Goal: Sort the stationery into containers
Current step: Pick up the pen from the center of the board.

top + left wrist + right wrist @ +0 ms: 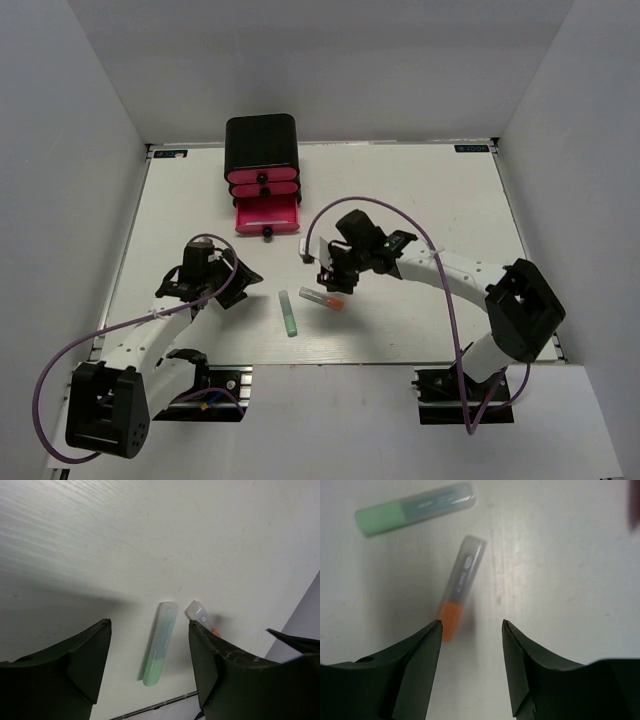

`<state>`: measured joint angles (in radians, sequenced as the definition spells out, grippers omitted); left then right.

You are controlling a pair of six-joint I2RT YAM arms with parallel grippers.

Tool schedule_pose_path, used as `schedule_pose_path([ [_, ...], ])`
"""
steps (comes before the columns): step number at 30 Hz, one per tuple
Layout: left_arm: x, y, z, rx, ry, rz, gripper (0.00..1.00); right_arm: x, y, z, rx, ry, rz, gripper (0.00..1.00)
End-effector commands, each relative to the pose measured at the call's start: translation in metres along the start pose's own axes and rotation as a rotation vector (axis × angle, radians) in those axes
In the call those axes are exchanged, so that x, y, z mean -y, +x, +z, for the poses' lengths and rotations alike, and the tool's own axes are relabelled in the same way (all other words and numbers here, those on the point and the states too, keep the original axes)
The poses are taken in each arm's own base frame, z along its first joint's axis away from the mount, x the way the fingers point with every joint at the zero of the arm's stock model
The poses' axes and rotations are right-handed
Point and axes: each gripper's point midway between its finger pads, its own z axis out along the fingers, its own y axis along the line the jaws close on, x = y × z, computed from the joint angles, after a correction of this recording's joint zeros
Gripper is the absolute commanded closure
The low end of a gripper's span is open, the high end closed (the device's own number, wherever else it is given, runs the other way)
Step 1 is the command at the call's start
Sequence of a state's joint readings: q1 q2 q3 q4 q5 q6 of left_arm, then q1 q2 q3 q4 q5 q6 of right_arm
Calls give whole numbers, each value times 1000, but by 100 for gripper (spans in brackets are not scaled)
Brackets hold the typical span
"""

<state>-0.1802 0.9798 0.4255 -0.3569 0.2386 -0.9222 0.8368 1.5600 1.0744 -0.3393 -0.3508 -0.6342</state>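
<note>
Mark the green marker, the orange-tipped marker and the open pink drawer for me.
green marker (160,645), left wrist view, middle of its barrel.
orange-tipped marker (465,575), right wrist view, grey barrel.
open pink drawer (285,227), top external view, front wall.

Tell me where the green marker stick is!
In the top view, the green marker stick lies flat on the white table near its front edge, a bit left of the middle, just left of the grey stick with the orange tip.

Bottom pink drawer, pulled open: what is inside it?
In the open bottom drawer only bare pink floor shows from the top view. Its back part is covered by the black cabinet.
</note>
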Motion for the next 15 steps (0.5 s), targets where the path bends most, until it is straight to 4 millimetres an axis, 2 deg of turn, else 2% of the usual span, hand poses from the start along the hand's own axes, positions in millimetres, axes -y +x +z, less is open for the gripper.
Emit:
schedule_pose_path([
  [1,24,-4,-9,-11,55,71,27,-25,9,-1,0,-43,36,42],
  [4,32,-3,-17,-12,59,116,24,-29,16,6,-21,-38,45,40],
  [15,27,15,-43,-11,44,163,21,-37,39,46,-122,-89,90,34],
])
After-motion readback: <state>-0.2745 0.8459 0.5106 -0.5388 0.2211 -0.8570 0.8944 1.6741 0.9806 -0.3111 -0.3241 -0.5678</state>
